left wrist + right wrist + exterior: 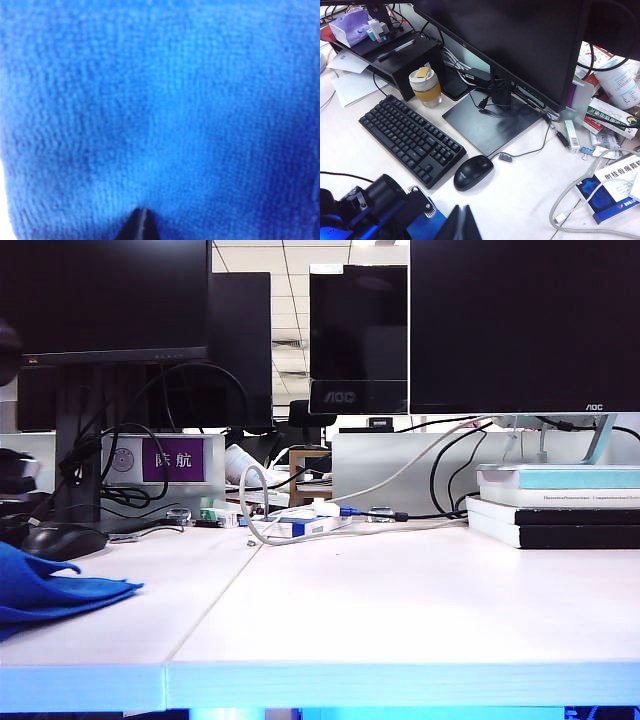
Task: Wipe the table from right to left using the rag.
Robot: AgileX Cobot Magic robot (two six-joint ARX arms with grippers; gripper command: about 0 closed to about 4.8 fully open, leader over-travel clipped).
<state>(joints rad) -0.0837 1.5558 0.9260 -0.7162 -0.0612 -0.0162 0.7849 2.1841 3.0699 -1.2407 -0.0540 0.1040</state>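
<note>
Exterior view: the table (400, 610) is spanning the frame as two white panels meeting at a thin seam. The rag (45, 590) is lying at the far left of the table, partly cut by the frame edge, just in front of a black mouse (62, 539). A stack of books (560, 505) is sitting at the right under a monitor (525, 325). White cables (265, 510) are looping near the back centre. Neither gripper is showing in this view.

Left wrist view: the rag (160, 110) is filling almost the whole frame with blue terry texture. The left gripper (141, 226) is appearing only as dark tips at the frame edge, meeting in a narrow point against the cloth, so the jaws are standing closed together. Whether cloth is pinched between them cannot be told.

Right wrist view: the right gripper (462, 225) is showing as two dark tips pressed together, fully closed and holding nothing. It is hovering above the table (520, 200), near the mouse (473, 172) and a black keyboard (411, 138). A lidded cup (425, 87) is standing behind the keyboard. The left arm (380, 205) is showing beside the gripper tips, with a patch of the rag (427, 225) beneath it.
</note>
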